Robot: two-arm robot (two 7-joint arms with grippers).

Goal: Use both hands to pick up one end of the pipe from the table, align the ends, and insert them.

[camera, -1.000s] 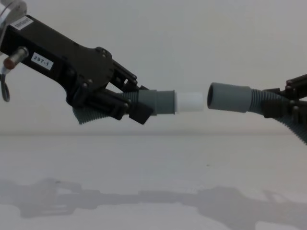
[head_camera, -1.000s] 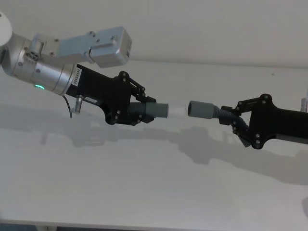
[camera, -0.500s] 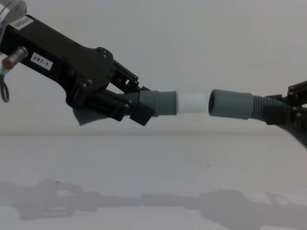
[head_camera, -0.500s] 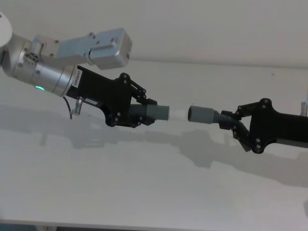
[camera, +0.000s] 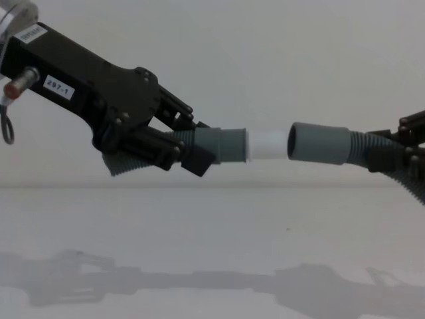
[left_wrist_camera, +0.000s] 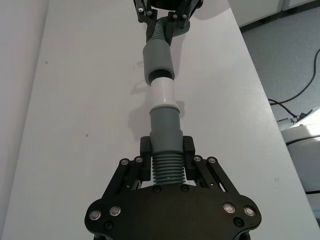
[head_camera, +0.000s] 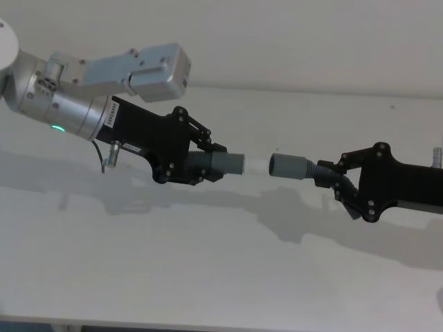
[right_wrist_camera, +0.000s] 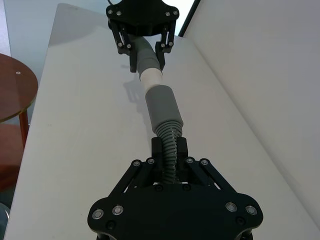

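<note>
The left gripper point(head_camera: 208, 164) has its jaws clamped on one pipe piece point(camera: 219, 145); the right gripper point(head_camera: 331, 176) jaws are clamped on the second piece point(camera: 319, 143). Between them, the white tip point(camera: 267, 144) just meets the grey socket point(head_camera: 285, 166). Both pieces hang over the open table point(head_camera: 208, 277), far from its edges.

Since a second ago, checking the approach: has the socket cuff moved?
Yes. In the chest view the socket cuff, held by the right gripper, has dropped slightly, and the white tip has come rightward to it.
</note>
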